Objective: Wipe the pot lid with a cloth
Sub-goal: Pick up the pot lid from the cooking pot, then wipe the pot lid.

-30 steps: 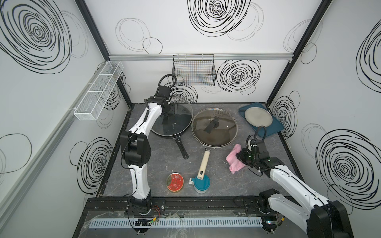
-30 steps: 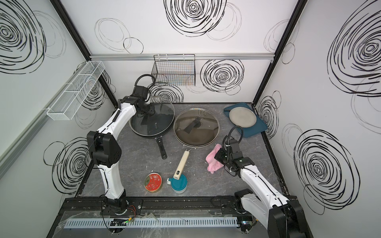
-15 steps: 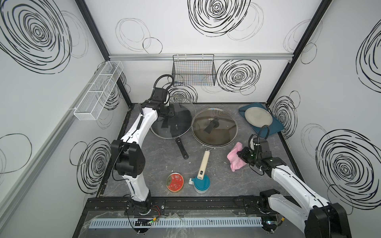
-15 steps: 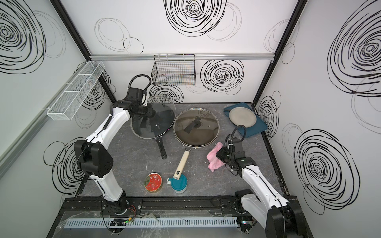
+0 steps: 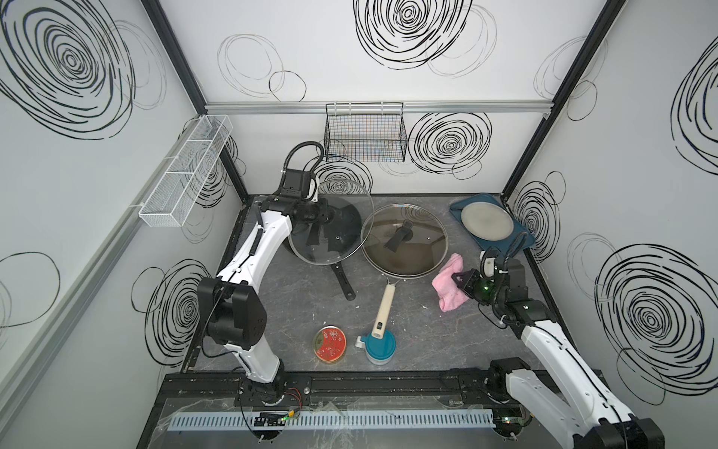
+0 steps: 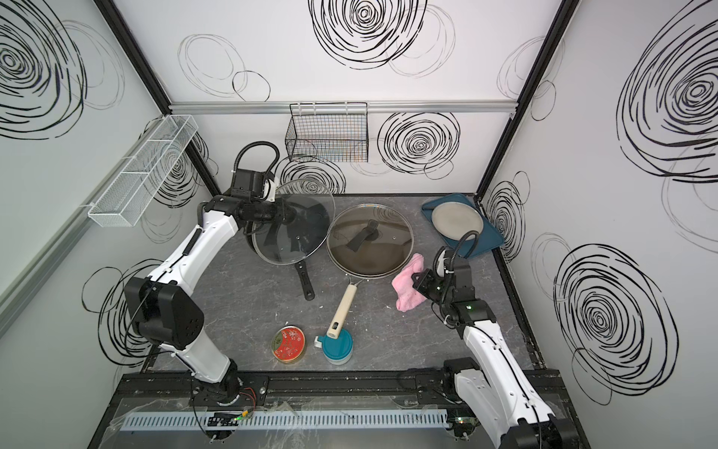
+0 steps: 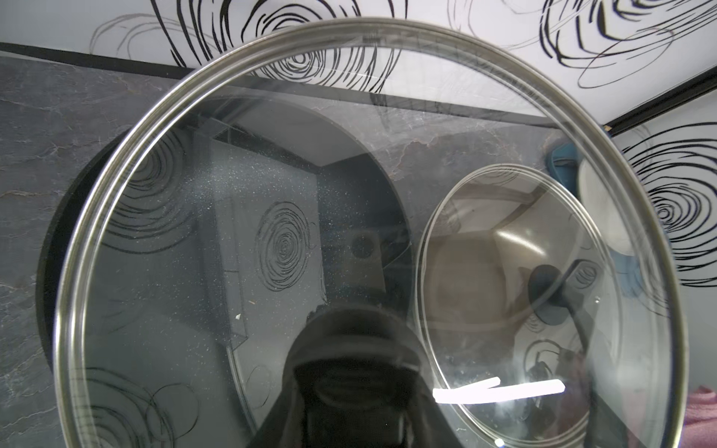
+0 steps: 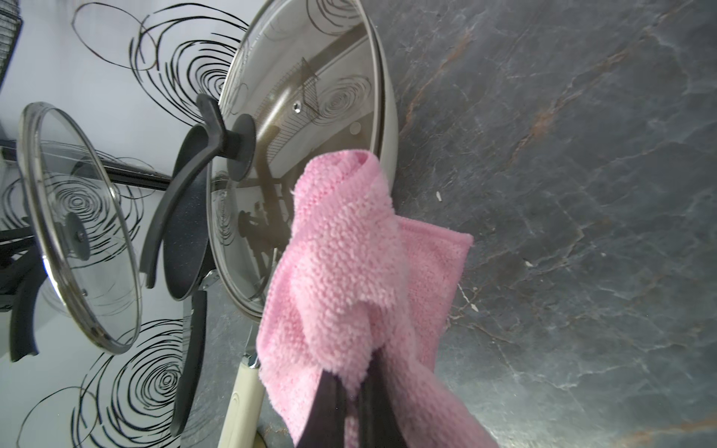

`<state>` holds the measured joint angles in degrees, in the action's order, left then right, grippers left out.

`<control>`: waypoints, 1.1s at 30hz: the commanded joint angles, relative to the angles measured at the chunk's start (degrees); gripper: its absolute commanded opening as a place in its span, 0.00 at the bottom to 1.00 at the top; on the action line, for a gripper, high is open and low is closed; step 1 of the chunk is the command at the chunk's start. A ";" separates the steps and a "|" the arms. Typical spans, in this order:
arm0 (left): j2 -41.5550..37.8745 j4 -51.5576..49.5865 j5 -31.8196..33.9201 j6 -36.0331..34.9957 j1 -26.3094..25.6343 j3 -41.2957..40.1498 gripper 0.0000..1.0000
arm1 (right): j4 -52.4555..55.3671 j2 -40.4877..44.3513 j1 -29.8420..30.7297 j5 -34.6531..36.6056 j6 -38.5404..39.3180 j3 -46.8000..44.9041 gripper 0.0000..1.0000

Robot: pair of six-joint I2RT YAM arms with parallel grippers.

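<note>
The pot lid (image 5: pixel 344 202) (image 6: pixel 311 229), clear glass with a steel rim, hangs tilted above a black frying pan. My left gripper (image 5: pixel 324 215) (image 6: pixel 288 216) is shut on its black handle. In the left wrist view the lid (image 7: pixel 271 194) fills the frame, and the left gripper (image 7: pixel 355 372) is a dark shape against the glass. The pink fuzzy cloth (image 5: pixel 447 285) (image 6: pixel 406 289) (image 8: pixel 349 252) dangles from my right gripper (image 5: pixel 462 282) (image 6: pixel 420 283) (image 8: pixel 351 384), which is shut on it, just right of the other covered pan. The right wrist view shows the held lid (image 8: pixel 77 225) farther off.
A pan with a cream handle (image 5: pixel 382 307) and its own glass lid (image 5: pixel 406 243) sits mid-table. The black pan's handle (image 5: pixel 344 282) points forward. A red tin (image 5: pixel 330 344) and a teal container (image 5: pixel 379 348) stand near the front. A plate on a blue tray (image 5: pixel 520 243) lies back right.
My left arm has lifted the lid off the black pan and tilted it up on edge. My right gripper with the cloth has moved a little back and to the right.
</note>
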<state>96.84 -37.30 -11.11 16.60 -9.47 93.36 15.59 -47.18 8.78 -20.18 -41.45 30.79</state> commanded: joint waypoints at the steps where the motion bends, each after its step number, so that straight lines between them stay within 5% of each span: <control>1: -6.34 10.61 -4.56 2.01 0.43 0.30 0.00 | -3.84 0.91 -1.18 -6.00 0.95 2.03 0.00; 9: -10.85 11.90 -7.95 4.05 -0.28 -2.08 0.00 | -14.58 -2.71 -2.08 -16.03 -0.11 4.47 0.00; 21: -15.95 12.43 -12.91 5.90 -4.68 -3.47 0.00 | -31.95 -15.36 -1.59 -21.21 -6.36 12.56 0.00; 33: -18.16 14.91 -14.99 7.39 -10.16 -3.27 0.00 | -46.61 -30.90 7.49 -23.22 -10.06 21.40 0.00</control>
<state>82.61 -34.89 -23.05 22.63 -18.81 88.71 -23.66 -76.03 14.76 -41.41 -49.32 49.52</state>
